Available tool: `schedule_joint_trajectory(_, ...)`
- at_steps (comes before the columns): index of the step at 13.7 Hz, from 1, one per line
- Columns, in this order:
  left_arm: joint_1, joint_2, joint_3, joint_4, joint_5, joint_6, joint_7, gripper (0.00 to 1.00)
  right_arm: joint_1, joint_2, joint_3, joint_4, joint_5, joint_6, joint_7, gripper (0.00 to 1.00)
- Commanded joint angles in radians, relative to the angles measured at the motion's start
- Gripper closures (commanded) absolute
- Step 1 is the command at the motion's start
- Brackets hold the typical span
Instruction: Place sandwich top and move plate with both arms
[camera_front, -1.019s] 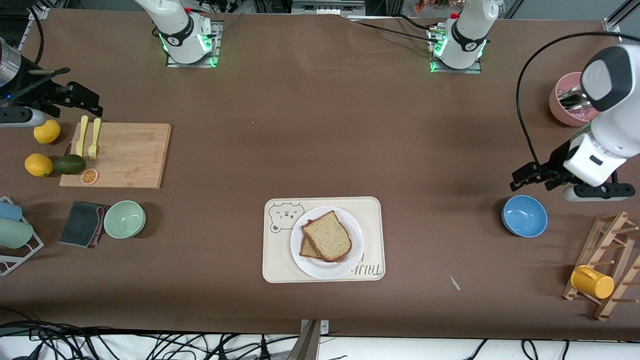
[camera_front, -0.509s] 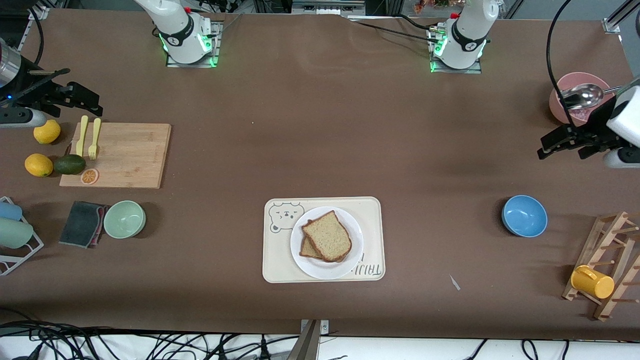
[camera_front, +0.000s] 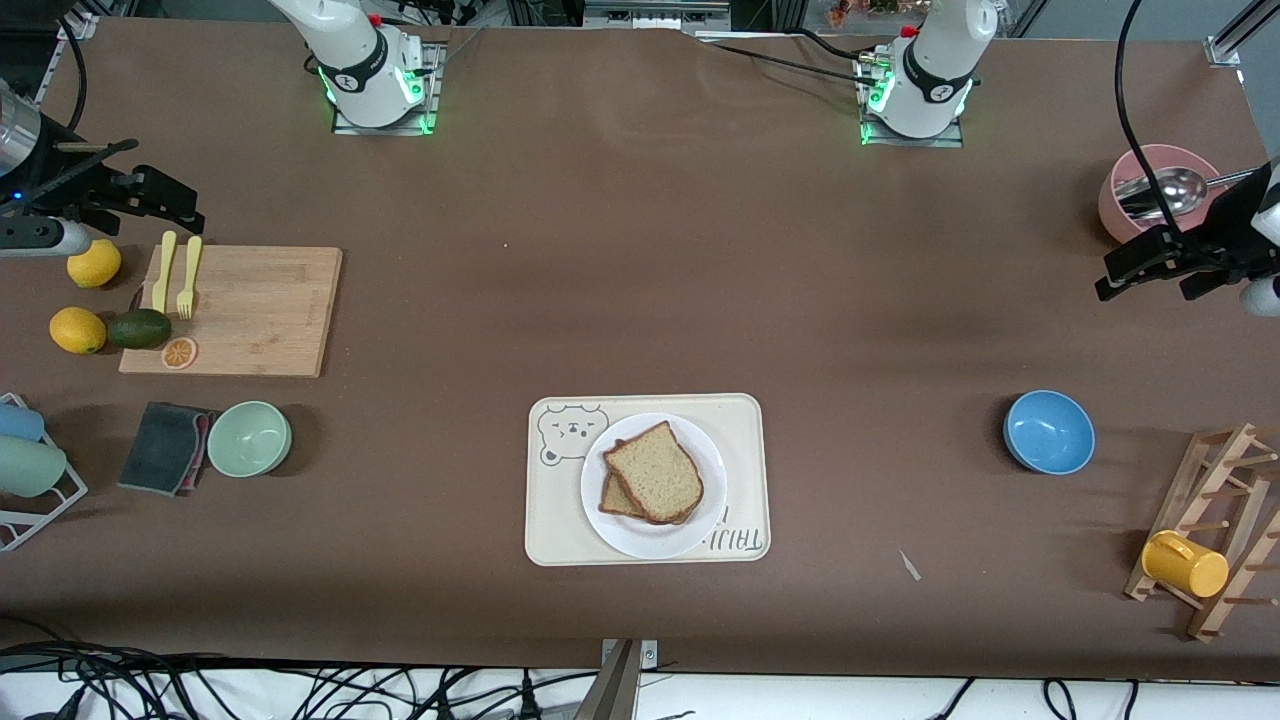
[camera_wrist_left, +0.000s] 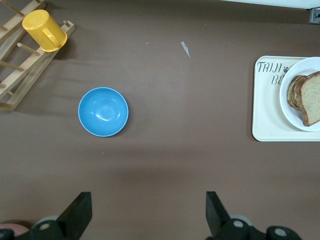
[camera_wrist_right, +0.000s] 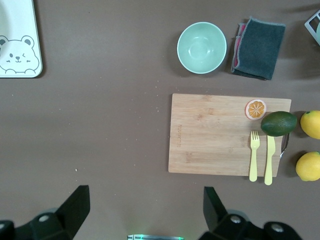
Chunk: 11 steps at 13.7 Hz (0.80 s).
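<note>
The sandwich top (camera_front: 655, 470) lies on another bread slice (camera_front: 613, 497) on the plate (camera_front: 650, 540), which stands on a cream bear-printed tray (camera_front: 560, 520) in the middle of the table. In the left wrist view the sandwich top (camera_wrist_left: 312, 97) and plate (camera_wrist_left: 286, 97) show at the picture's edge. My left gripper (camera_front: 1150, 280) (camera_wrist_left: 148, 210) hangs open and holds nothing, over bare table beside a pink bowl (camera_front: 1125, 215) at the left arm's end. My right gripper (camera_front: 165, 195) (camera_wrist_right: 146, 207) waits open with nothing in it, near a lemon (camera_front: 94, 263) at the right arm's end.
A blue bowl (camera_front: 1048, 431) and a wooden rack with a yellow cup (camera_front: 1184, 564) stand toward the left arm's end. A cutting board (camera_front: 250, 310) with fork and knife, an avocado (camera_front: 139, 328), a green bowl (camera_front: 249, 438) and a dark cloth (camera_front: 165, 447) lie toward the right arm's end.
My left gripper has risen over bare table between the blue and pink bowls, shifting slightly toward the pink bowl and the table's end, still open. The right arm, plate and bread have not moved.
</note>
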Motion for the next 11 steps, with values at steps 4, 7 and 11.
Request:
schedule_joint_trajectory(4, 0.002, 0.002, -0.015, 0.035, 0.036, -0.053, -0.028, 0.0, -0.008, 0.011, 0.001, 0.025, 0.008, -0.015, -0.011, 0.0)
schedule_joint_trajectory(7, 0.002, 0.002, -0.015, 0.032, 0.036, -0.053, -0.028, 0.0, -0.008, 0.01, 0.001, 0.025, 0.007, -0.018, -0.011, 0.0)
schedule_joint_trajectory(11, 0.002, 0.002, -0.015, 0.032, 0.036, -0.055, -0.027, 0.0, -0.008, 0.008, -0.001, 0.025, 0.005, -0.015, -0.011, 0.0)
